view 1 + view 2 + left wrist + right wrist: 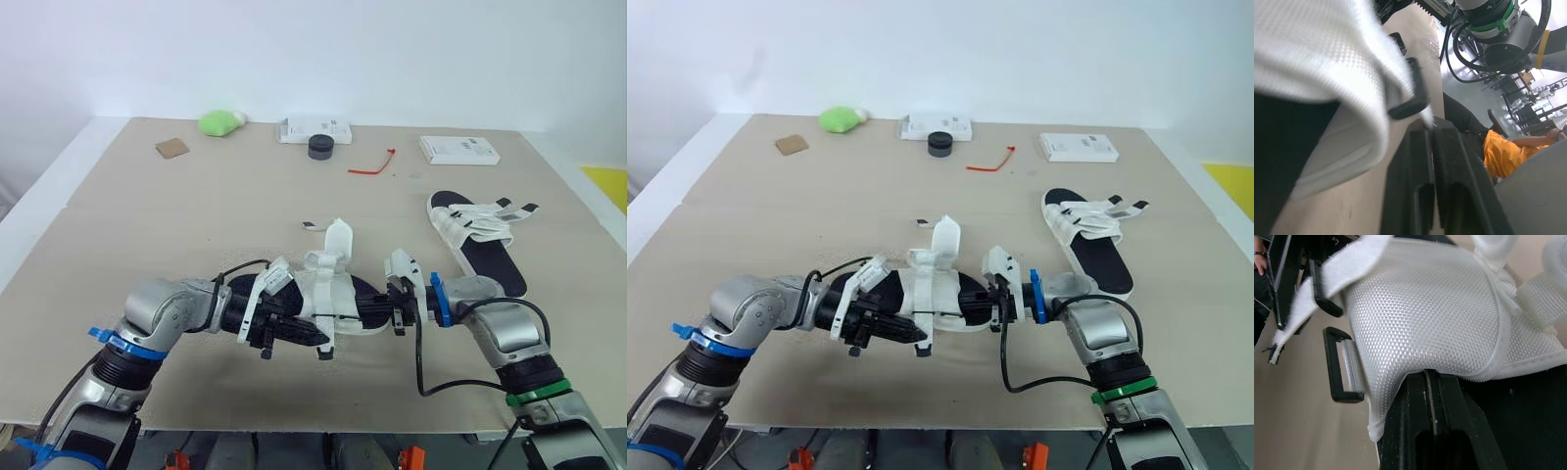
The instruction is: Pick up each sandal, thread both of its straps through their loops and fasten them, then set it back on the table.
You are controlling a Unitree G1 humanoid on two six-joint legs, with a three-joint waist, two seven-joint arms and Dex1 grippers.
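While the left gripper's (315,341) fingers (1449,166) are pressed together on a white strap (1300,308), the right gripper's (395,315) fingers (1449,416) are likewise closed, pinching the edge of the white mesh upper (1430,308). A black loop (1342,367) hangs just beside that edge. Both grippers meet on one sandal (333,294), black-soled, held between them near the front of the table (196,215), one strap standing up. The second sandal (477,240) lies on the table to the right, straps loose. Farther back sit a red tie (372,164), two white boxes (458,149) and a green object (219,122).
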